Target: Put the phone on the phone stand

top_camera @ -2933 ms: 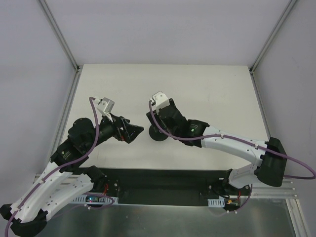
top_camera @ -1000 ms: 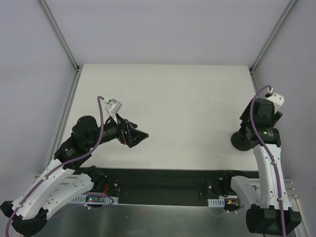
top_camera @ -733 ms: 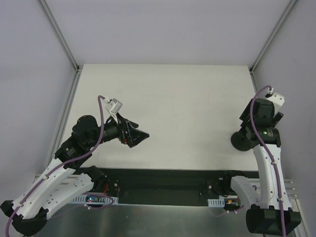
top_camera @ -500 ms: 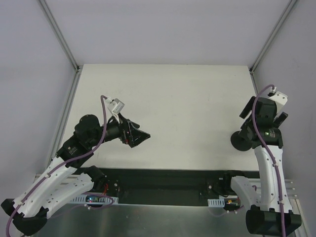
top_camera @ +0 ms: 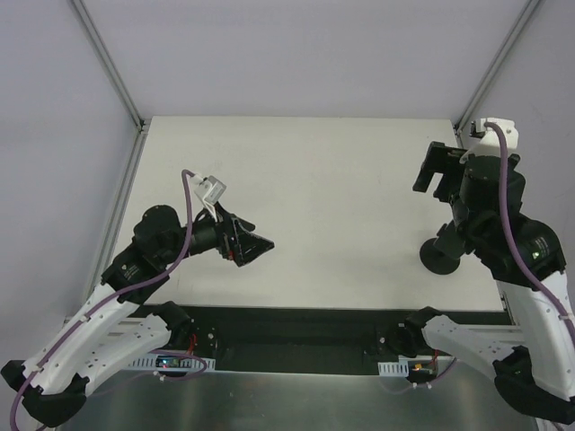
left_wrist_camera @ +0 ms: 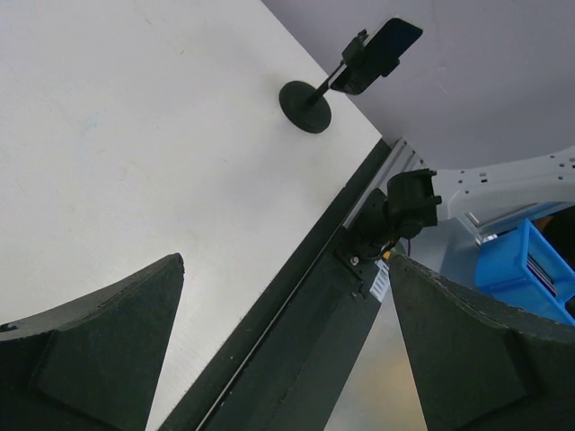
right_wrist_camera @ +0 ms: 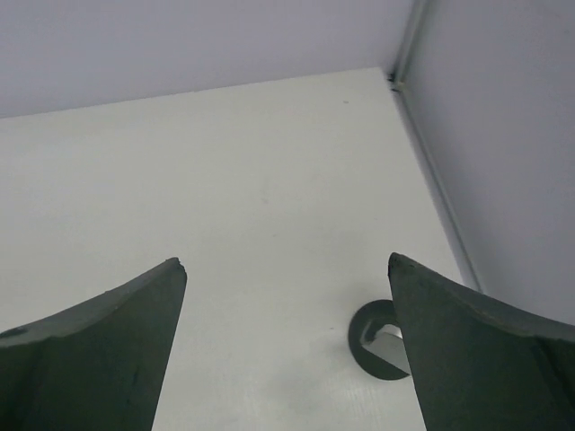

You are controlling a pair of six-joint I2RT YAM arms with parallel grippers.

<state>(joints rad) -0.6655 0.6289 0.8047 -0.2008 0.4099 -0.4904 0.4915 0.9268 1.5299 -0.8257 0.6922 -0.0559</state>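
Observation:
In the left wrist view, the phone stand (left_wrist_camera: pixel 305 94) stands on the white table near its edge, disc base down. The black phone (left_wrist_camera: pixel 379 49) sits tilted in its top bracket. In the top view only the stand's base (top_camera: pixel 440 260) shows, at the right; my right arm hides the phone. The base also shows in the right wrist view (right_wrist_camera: pixel 370 346), partly behind a finger. My right gripper (top_camera: pixel 440 172) (right_wrist_camera: pixel 286 260) is open and empty, raised above and behind the stand. My left gripper (top_camera: pixel 254 242) (left_wrist_camera: pixel 286 260) is open and empty at the table's left.
A black rail (top_camera: pixel 296 323) runs along the table's near edge. Walls and metal corner posts (top_camera: pixel 481 85) close in the table at the back and sides. A blue bin (left_wrist_camera: pixel 539 269) lies beyond the near edge.
The stand went from the table's centre to the right side with my right gripper. That gripper has since let go and risen up and back. The left arm has barely moved.

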